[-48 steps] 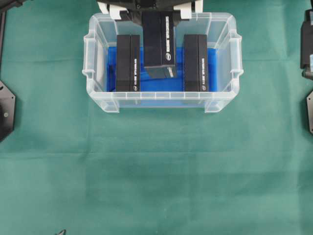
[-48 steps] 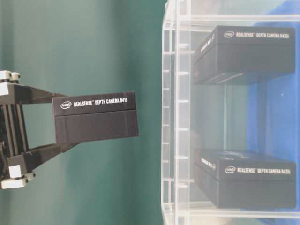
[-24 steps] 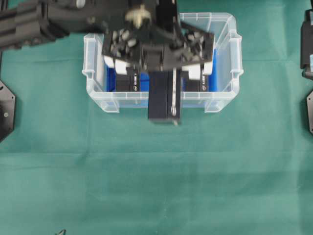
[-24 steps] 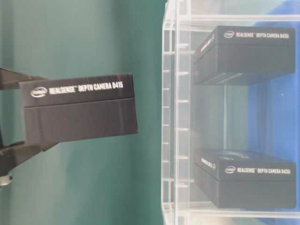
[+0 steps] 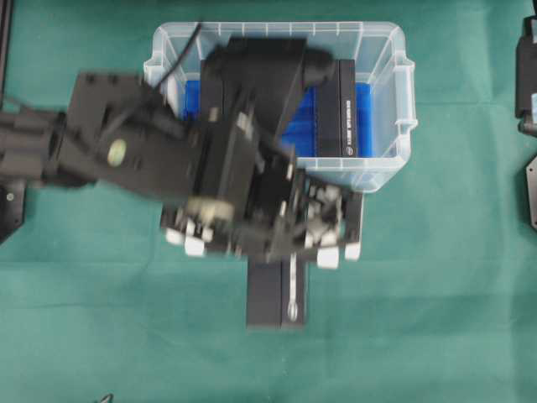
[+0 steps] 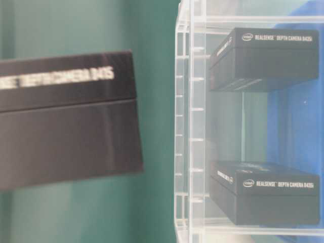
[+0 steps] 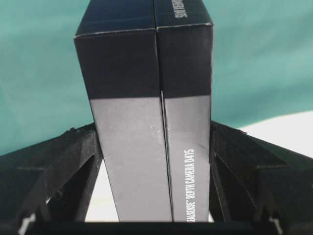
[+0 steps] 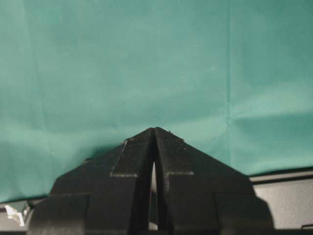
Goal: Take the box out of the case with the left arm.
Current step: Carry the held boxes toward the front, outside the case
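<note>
My left gripper [image 5: 273,253] is shut on a black box [image 5: 275,295] and holds it in the air over the green cloth, just in front of the case [image 5: 404,92]. In the left wrist view the box [image 7: 146,122] stands between the two black fingers [image 7: 73,156], which press on both its sides. The table-level view shows the box [image 6: 66,131] large and blurred, outside the clear case wall [image 6: 185,126]. The arm hides the left half of the case. My right gripper [image 8: 154,130] is shut on nothing above bare cloth.
Two more black boxes [image 6: 268,58] [image 6: 268,195] stand in the case on its blue floor [image 5: 373,117]; from overhead only one box [image 5: 344,109] shows. Green cloth [image 5: 419,336] covers the table. Black mounts sit at the left edge [image 5: 10,189] and the right edge [image 5: 530,189].
The left arm has carried the box from above the middle of the case, over its front wall, out above the cloth. The box has grown larger in the table-level view.
</note>
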`<action>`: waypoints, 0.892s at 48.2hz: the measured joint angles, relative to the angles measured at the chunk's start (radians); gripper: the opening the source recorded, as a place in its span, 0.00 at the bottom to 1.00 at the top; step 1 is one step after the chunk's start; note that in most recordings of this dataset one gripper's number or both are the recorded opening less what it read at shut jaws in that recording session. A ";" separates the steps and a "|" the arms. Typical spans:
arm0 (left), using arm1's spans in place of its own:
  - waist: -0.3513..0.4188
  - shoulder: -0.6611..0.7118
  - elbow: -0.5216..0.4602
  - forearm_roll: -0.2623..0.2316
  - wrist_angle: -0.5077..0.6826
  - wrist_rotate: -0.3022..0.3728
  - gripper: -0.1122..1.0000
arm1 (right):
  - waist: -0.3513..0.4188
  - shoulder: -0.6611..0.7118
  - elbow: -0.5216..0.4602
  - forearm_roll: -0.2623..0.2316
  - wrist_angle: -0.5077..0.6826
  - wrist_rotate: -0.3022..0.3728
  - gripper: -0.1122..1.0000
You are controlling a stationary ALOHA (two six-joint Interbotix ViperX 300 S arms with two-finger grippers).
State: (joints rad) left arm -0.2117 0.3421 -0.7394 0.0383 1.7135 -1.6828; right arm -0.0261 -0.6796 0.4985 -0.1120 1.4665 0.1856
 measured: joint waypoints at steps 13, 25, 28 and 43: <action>-0.057 -0.002 0.006 0.002 -0.006 -0.081 0.67 | 0.000 0.000 0.000 0.000 0.000 0.000 0.12; -0.054 0.000 0.017 0.017 -0.008 -0.086 0.67 | 0.000 0.000 0.000 0.000 0.002 0.000 0.12; -0.054 0.000 0.028 0.017 -0.009 -0.086 0.67 | 0.000 0.000 0.000 -0.002 0.005 0.000 0.12; -0.054 0.000 0.163 0.037 -0.074 -0.094 0.67 | 0.000 -0.002 0.000 -0.002 0.005 0.000 0.12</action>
State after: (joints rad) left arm -0.2654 0.3421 -0.5768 0.0752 1.6398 -1.7763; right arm -0.0261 -0.6811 0.4985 -0.1135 1.4711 0.1856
